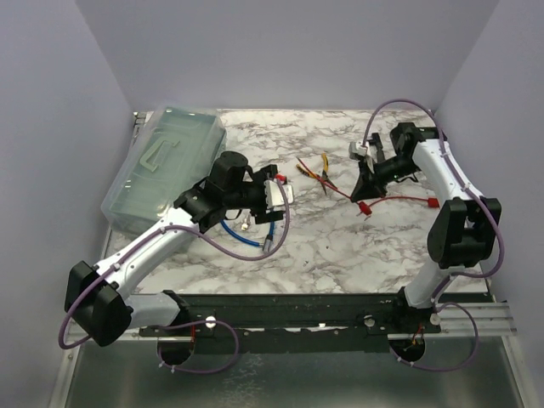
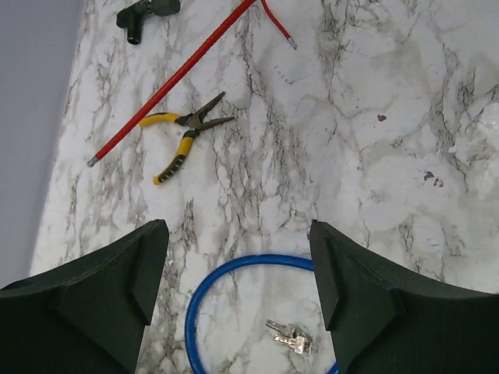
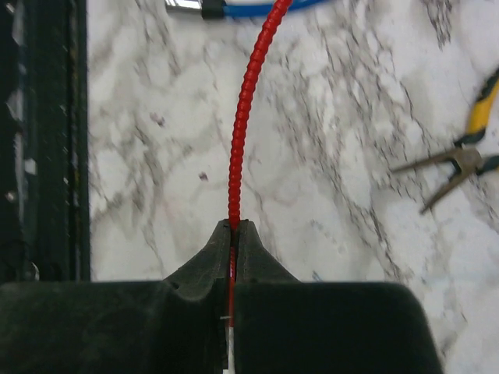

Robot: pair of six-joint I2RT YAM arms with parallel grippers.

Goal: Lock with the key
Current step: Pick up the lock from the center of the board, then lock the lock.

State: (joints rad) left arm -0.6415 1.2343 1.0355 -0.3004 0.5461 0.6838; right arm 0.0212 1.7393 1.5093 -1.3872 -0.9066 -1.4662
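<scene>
- Off to the outer side of the left gripper point(image 2: 238, 241), a clear plastic box point(image 1: 166, 166) lies with its lid shut; what it holds cannot be made out through the lid.
- The left gripper hangs released, jaws spread wide and nothing between them.
- Directly beneath it, nearer its right finger, the key point(image 2: 290, 340) lies as a small silver bunch on the table point(image 2: 374, 179), inside the loop of the blue cable point(image 2: 242, 263).
- The step in hand looks like passing the red cable to the left gripper. The next move calls for closing the left gripper on the red cable that the right one brings.
- Ahead of those fingers, well apart, lie yellow-handled pliers point(image 2: 187, 132).
- The right gripper point(image 3: 235, 230) is clenched on the red cable point(image 3: 245, 101), which arches away ahead of its tips.
- Which cable the key fits cannot be told.
</scene>
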